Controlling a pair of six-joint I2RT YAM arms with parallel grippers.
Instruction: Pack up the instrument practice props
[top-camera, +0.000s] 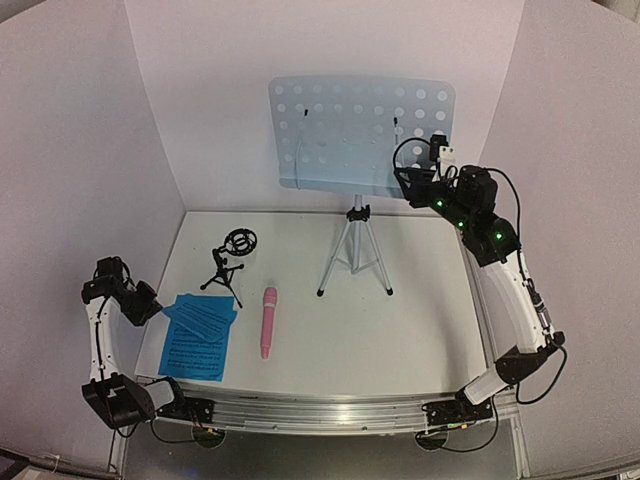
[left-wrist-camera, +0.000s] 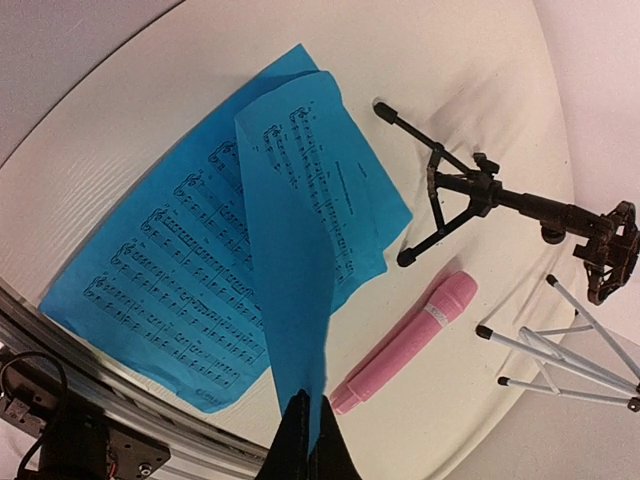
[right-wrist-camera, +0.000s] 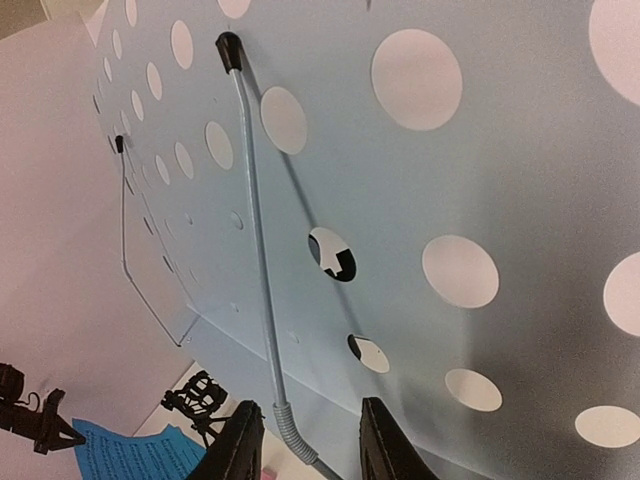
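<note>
The pale-blue perforated music stand (top-camera: 360, 130) stands on its silver tripod (top-camera: 355, 250) at the back. My right gripper (top-camera: 408, 185) is open at the music stand's right edge; in the right wrist view its jaws (right-wrist-camera: 305, 445) straddle the base of a grey page-holder wire (right-wrist-camera: 255, 230) without closing on it. Blue sheet-music pages (top-camera: 200, 335) lie at the front left. My left gripper (top-camera: 150, 305) is shut on the edge of one blue page (left-wrist-camera: 290, 260), lifted above the others (left-wrist-camera: 170, 270). The pink microphone (top-camera: 268, 322) lies beside them. The black mic stand (top-camera: 232, 258) stands behind.
White walls enclose the white table (top-camera: 400, 330) on three sides. A metal rail (top-camera: 320, 410) runs along the near edge. The silver tripod legs (left-wrist-camera: 570, 360) spread close to the microphone (left-wrist-camera: 405, 340) and the mic stand (left-wrist-camera: 480, 190).
</note>
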